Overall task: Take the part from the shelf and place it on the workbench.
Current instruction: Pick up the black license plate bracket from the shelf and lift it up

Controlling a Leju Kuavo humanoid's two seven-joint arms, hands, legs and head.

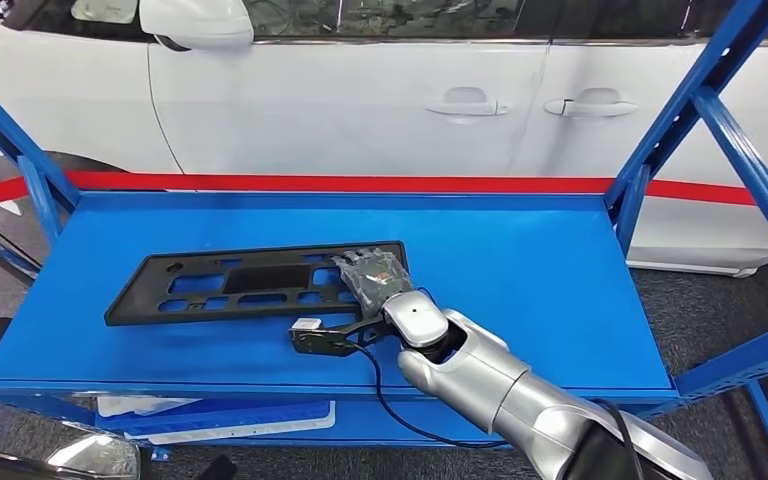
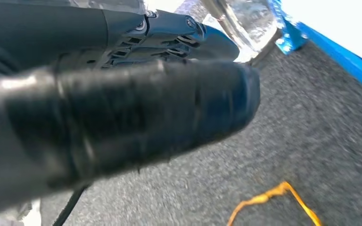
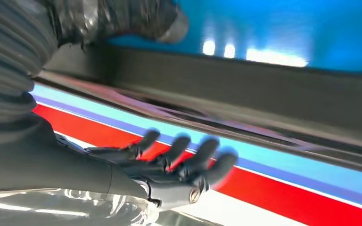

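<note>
On the smooth blue metal shelf (image 1: 520,270) lies the part (image 1: 250,282), a flat black plastic frame full of holes. The shiny silver right arm's hand (image 1: 372,272) rests on one end, thumb under, fingers (image 3: 202,153) spread above, not clamped yet.

Head view: bright, even light, sharp throughout. Soft shadow under my right arm on the blue shelf (image 1: 560,290). Right wrist view: white glare spots on the shelf, my fingers (image 3: 202,153) smeared by motion blur. Left wrist view: brightly lit, everything near is out of focus.
</note>
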